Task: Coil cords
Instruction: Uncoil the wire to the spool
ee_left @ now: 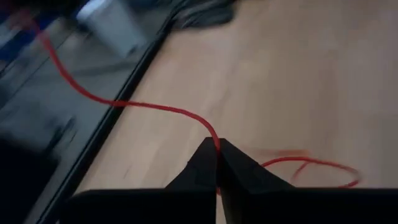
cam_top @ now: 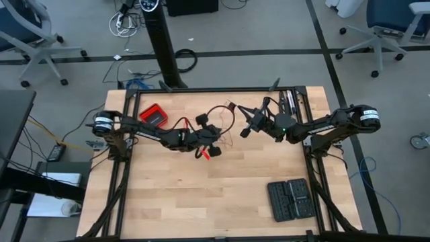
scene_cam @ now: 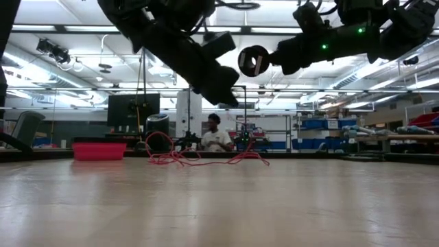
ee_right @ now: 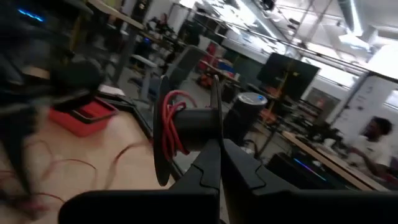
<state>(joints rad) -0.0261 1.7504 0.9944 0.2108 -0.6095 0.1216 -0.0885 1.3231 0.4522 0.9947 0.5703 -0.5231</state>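
Pinching the thin red wire (ee_left: 155, 109) between shut jaws, the left gripper (ee_left: 217, 163) hangs above the middle of the pale wooden worktop (cam_top: 201, 202). The right gripper (ee_right: 219, 163), lifted just beside it, is clamped on a black plastic spool (ee_right: 186, 129) carrying several red turns. Loose wire lies looped on the worktop between both arms, near a red square box (cam_top: 154, 114).

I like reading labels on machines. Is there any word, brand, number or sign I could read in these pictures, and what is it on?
None can be read.
White label on the right arm: marks too small to read.
White band on the left arm: the same.
Red box, black spool, black tray: no text shows.
Screens in the room: blurred.
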